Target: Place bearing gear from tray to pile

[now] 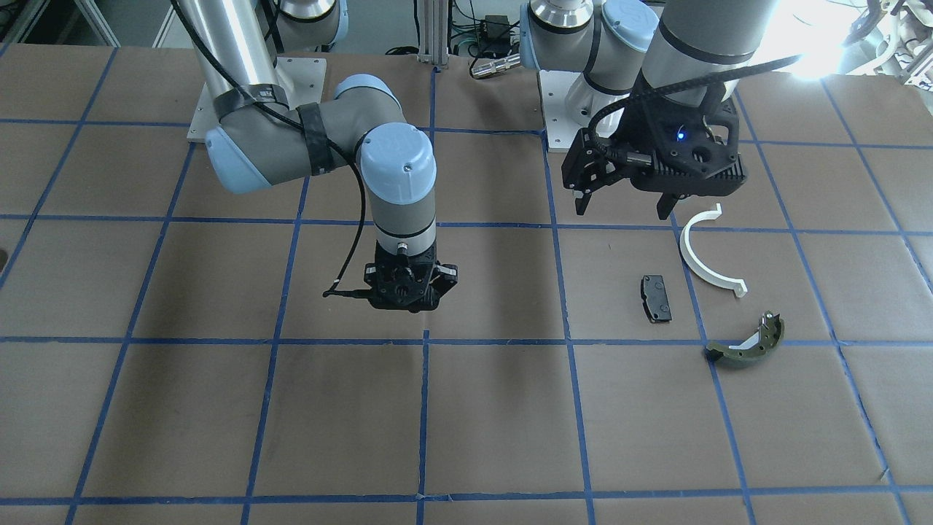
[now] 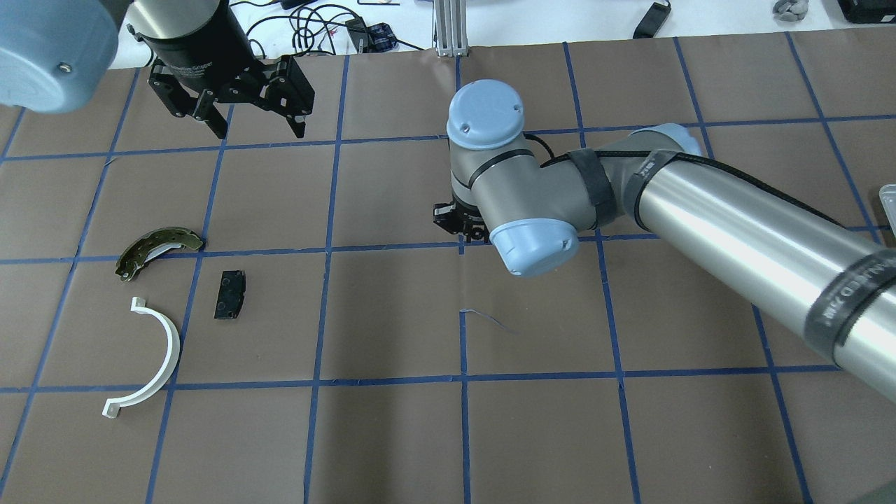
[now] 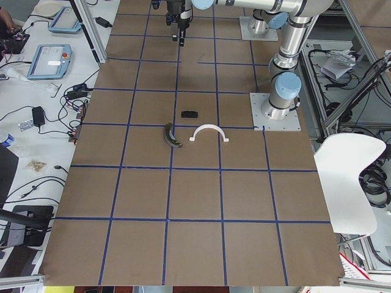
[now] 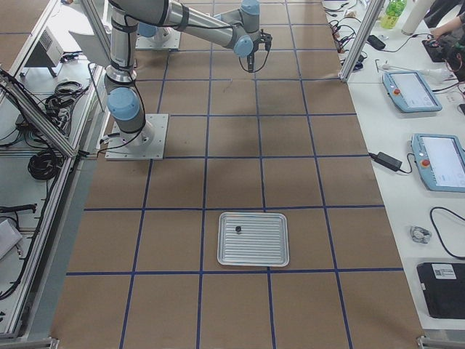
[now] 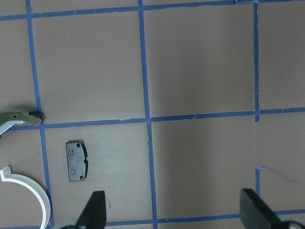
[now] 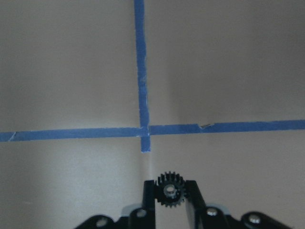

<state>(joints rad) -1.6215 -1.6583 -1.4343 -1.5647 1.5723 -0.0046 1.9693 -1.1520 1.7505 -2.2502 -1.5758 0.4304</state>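
My right gripper (image 2: 462, 224) hangs over the middle of the table, shut on a small black toothed bearing gear (image 6: 170, 190) that shows between its fingertips in the right wrist view. The gear is above a blue tape crossing. The pile lies on the table's left side: a white curved half-ring (image 2: 157, 357), a black rectangular pad (image 2: 230, 295) and an olive-green curved shoe (image 2: 157, 246). My left gripper (image 2: 259, 129) is open and empty, raised beyond the pile. The left wrist view shows the pad (image 5: 76, 161) below it.
The metal tray (image 4: 253, 238) lies far to the right with one small dark part (image 4: 237, 230) in it; only its edge (image 2: 887, 203) shows in the overhead view. Brown paper with a blue tape grid covers the table.
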